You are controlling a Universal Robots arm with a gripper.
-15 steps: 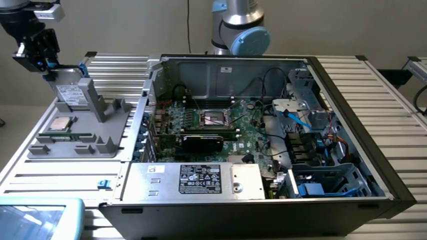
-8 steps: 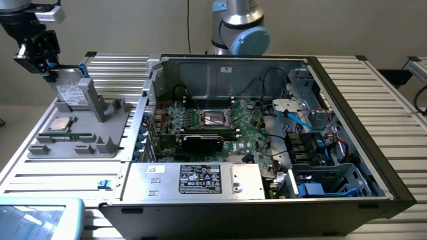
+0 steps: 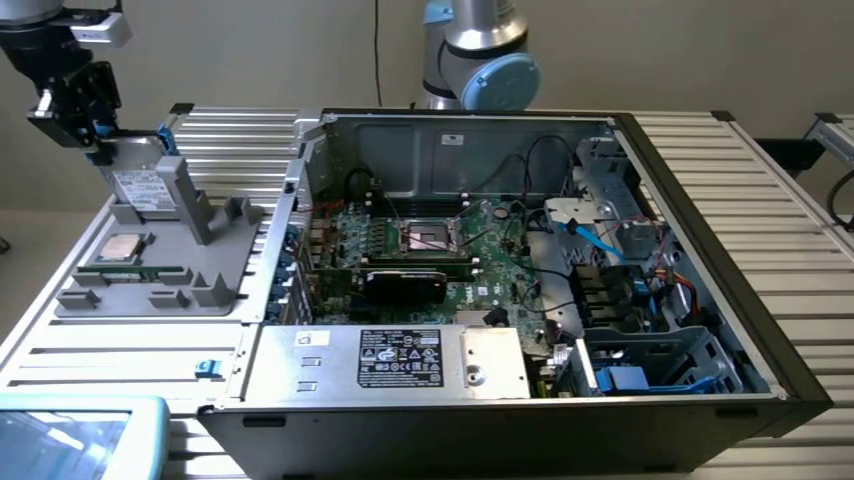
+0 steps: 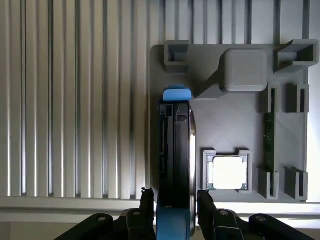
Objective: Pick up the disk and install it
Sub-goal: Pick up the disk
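The disk (image 3: 138,186) stands on edge in the grey holder (image 3: 200,265) on the slatted table, at the exterior view's left, leaning against the holder's tall post. A white label and a blue tab show on it. My gripper (image 3: 99,150) comes down from above onto its upper end. In the wrist view the disk (image 4: 175,145) is seen edge-on, dark with a blue tab at its far end. My gripper (image 4: 175,200) straddles its near end, with a black finger on each side, not yet closed on it.
A square silver processor chip (image 3: 123,247) and a memory stick (image 4: 269,140) also sit in the holder (image 4: 220,120). The open computer case (image 3: 694,140) lies to the exterior view's right, with a silver power supply box (image 3: 387,360) and a drive cage (image 3: 667,360) near its front.
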